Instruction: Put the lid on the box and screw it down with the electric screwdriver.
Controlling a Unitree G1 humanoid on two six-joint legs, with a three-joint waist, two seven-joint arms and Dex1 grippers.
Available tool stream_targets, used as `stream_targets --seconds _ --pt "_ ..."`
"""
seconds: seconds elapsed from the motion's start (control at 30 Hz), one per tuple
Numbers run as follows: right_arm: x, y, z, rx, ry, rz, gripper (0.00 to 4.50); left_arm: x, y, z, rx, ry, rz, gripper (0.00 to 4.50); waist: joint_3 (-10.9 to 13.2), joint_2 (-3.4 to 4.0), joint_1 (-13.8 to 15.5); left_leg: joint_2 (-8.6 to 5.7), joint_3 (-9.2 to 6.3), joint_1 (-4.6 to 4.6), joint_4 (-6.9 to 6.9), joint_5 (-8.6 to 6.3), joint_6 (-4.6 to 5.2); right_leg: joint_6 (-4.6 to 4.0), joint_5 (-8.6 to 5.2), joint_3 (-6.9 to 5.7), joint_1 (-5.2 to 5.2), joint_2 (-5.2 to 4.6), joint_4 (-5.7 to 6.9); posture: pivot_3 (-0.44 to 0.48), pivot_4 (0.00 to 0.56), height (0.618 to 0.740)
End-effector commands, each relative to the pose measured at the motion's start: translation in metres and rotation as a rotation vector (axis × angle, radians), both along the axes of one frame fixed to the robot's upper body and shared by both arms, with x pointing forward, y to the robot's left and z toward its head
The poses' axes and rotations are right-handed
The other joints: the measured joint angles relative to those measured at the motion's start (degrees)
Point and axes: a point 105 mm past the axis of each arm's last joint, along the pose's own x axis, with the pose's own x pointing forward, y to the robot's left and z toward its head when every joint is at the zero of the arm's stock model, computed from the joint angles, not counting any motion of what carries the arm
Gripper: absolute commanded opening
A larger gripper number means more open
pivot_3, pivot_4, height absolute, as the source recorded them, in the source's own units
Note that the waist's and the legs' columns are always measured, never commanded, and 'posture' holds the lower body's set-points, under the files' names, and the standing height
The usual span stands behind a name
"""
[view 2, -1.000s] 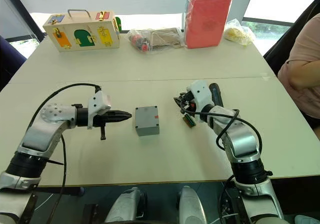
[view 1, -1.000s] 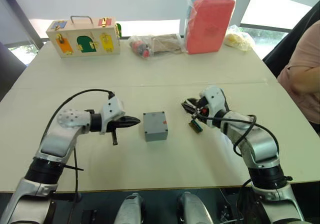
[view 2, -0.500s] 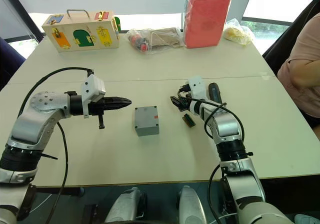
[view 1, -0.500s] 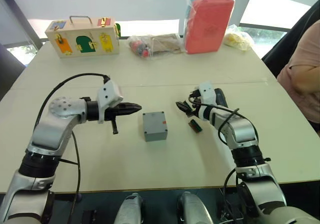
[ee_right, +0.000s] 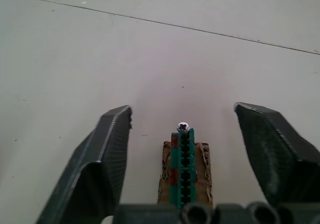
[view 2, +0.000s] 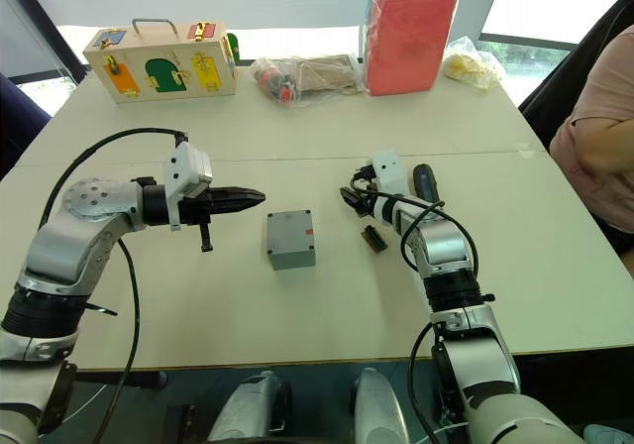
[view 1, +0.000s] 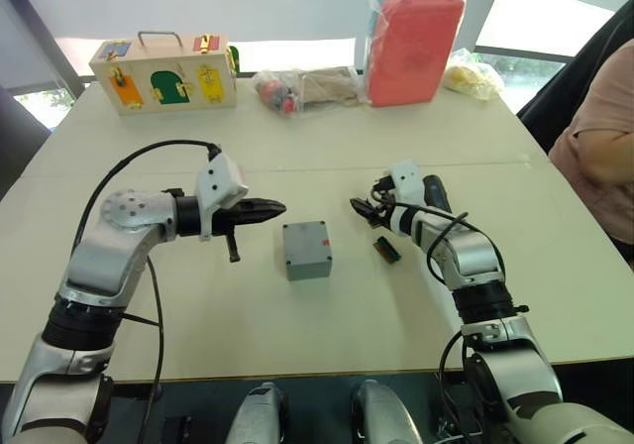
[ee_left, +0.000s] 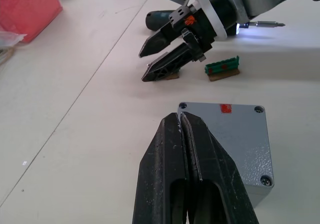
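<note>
Meanwhile, left gripper (view 1: 267,209) risen and nudged toward far side over last second; fingers pressed together, empty, hovering just left of box (view 1: 306,250). Box sits mid-table, unmoved, lid (ee_left: 227,136) already seated on it, probably not yet screwed. Right gripper (view 1: 363,209) pulled in from right toward box; jaws spread wide, holding nothing, green connector strip (ee_right: 183,166) between them. Electric screwdriver (view 1: 436,195) lies beside right wrist, bit light on, ungrasped. Means: lidding done, screwing pending.

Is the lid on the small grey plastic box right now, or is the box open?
On. The small grey plastic box is covered by its flat grey lid, with screws visible at the corners and no hollow or wires showing.
</note>
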Motion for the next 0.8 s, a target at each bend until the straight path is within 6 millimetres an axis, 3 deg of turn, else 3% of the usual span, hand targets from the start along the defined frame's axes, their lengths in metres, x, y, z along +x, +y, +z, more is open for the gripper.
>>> stream_targets --seconds 0.03,0.17,0.2,0.37,0.67,0.8 --pt "0.003 0.003 0.015 0.015 -0.057 0.006 1.90 -0.003 -0.007 0.015 -0.008 -0.058 -0.026 0.00 0.00 0.00 0.00 0.00 0.00 0.00 0.00 0.00 0.00 0.00 0.00 0.00 0.00 0.00 0.00 0.000 0.150 0.730" --pt "0.003 0.004 0.015 0.015 -0.060 0.008 0.24 -0.003 -0.006 0.015 -0.007 -0.057 -0.024 0.00 0.00 0.00 -0.01 0.00 0.00 0.00 0.00 0.00 0.00 0.00 0.00 0.00 0.00 0.00 0.00 0.000 0.150 0.730" --pt "0.002 0.003 0.015 0.014 -0.059 0.008 0.08 -0.003 -0.007 0.015 -0.007 -0.056 -0.024 0.00 0.00 0.00 -0.01 0.00 0.00 0.00 0.00 0.00 0.00 0.00 0.00 0.00 0.00 0.00 0.00 0.000 0.150 0.730" --pt "0.000 0.001 0.016 0.014 -0.059 0.005 0.08 -0.003 -0.009 0.014 -0.010 -0.054 -0.026 0.00 0.00 0.00 0.01 0.00 0.00 0.00 0.00 0.00 0.00 0.00 0.00 0.00 0.00 0.00 0.00 0.000 0.150 0.730" --pt "-0.011 -0.004 0.057 0.051 -0.174 0.025 0.08 -0.003 -0.011 0.008 -0.011 -0.046 -0.030 0.00 0.00 0.01 0.05 0.00 -0.01 0.00 0.00 0.00 0.00 0.00 0.00 0.01 0.00 0.00 0.00 0.000 0.150 0.730" --pt "-0.030 0.009 0.071 0.069 -0.162 0.126 0.08 -0.004 -0.011 0.007 -0.016 -0.042 -0.029 0.00 0.01 0.02 0.08 0.00 -0.02 0.00 0.00 0.00 0.00 0.00 0.00 0.01 0.00 0.00 0.00 0.000 0.150 0.730"
